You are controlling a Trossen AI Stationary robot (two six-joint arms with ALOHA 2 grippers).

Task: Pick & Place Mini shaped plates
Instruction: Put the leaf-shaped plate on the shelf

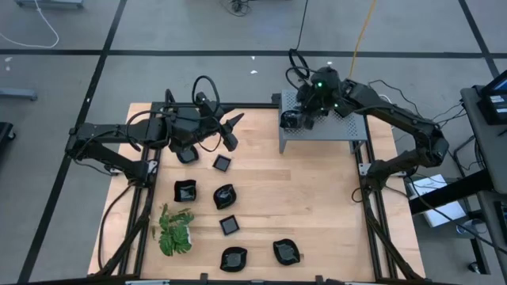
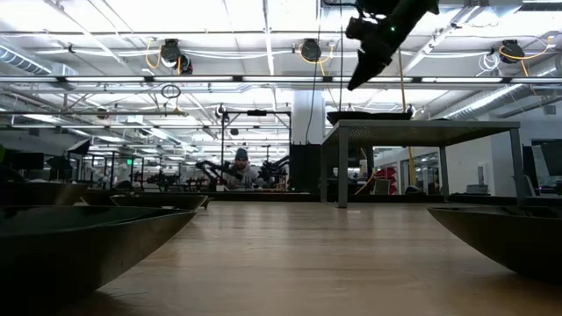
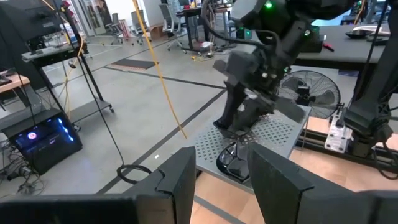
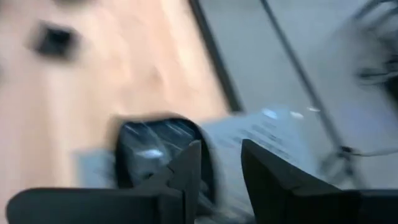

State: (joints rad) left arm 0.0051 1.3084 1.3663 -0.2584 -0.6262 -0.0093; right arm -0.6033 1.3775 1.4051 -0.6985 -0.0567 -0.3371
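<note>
**Black mini plates on a wooden table, one on the grey box**

Right gripper [image 1: 295,119], upper centre, hovers over a black plate [image 4: 155,152] on the perforated grey box [image 1: 333,131], fingers narrowly parted. Left gripper [image 1: 231,131], upper left, is spread wide and empty. Seven plates [image 1: 224,195] lie lower left beside a green plant [image 1: 174,232].

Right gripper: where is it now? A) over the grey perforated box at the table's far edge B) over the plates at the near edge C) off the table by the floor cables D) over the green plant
A: in the high view the right gripper hangs over the grey perforated box, where a black plate already sits.
</note>
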